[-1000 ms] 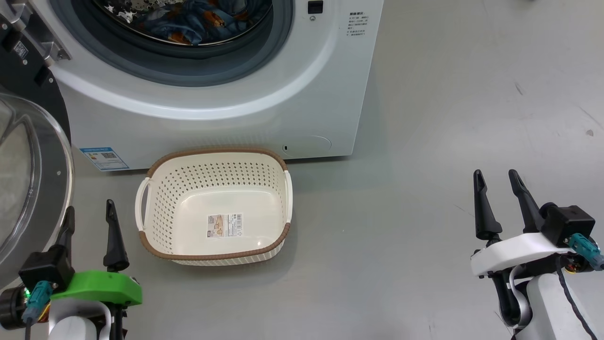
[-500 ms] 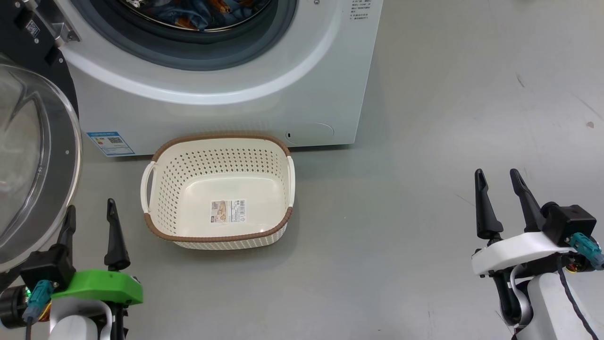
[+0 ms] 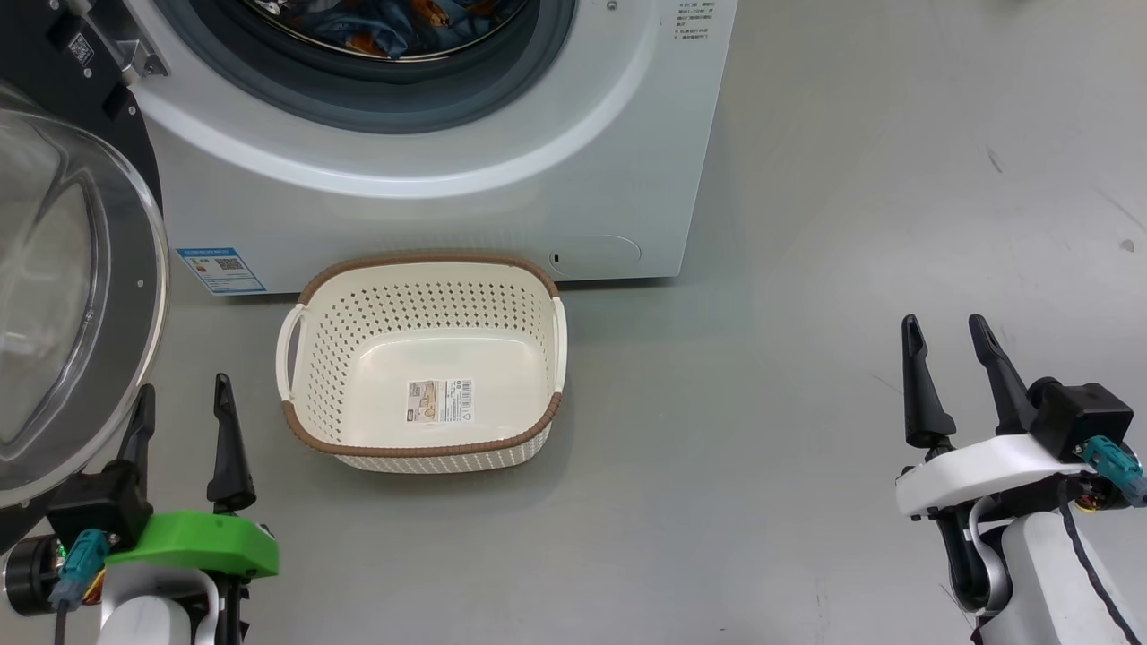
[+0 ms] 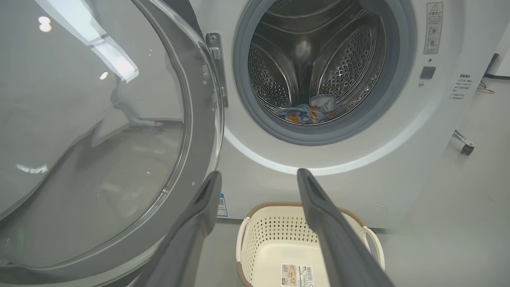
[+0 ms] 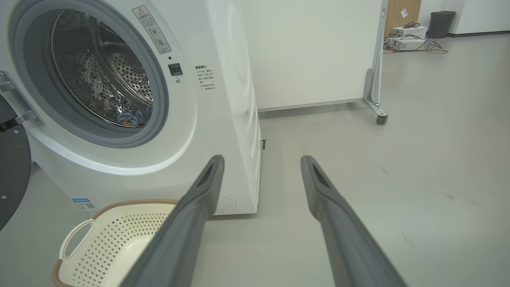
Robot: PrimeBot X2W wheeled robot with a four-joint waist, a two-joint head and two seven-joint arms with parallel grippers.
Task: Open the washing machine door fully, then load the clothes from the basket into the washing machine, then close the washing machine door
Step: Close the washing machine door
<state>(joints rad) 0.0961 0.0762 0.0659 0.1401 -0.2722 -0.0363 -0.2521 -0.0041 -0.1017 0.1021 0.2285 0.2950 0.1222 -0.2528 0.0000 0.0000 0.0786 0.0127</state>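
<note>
Jaws spread wide and holding nothing on left gripper (image 3: 184, 387) and right gripper (image 3: 943, 321). Between them, the basket (image 3: 421, 262) sits just before the washing machine (image 3: 448, 206). The washing machine door (image 3: 90, 269) stands open beside the left gripper. The left wrist view shows the clothes (image 4: 308, 112) lying in the drum (image 4: 350, 59); the head view catches just their edge.

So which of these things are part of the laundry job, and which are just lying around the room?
Part of the job:
washing machine
door, standing open
clothes, inside the machine
basket, empty

Just lying about:
wheeled white panel
dark bin
boxes far behind
</note>
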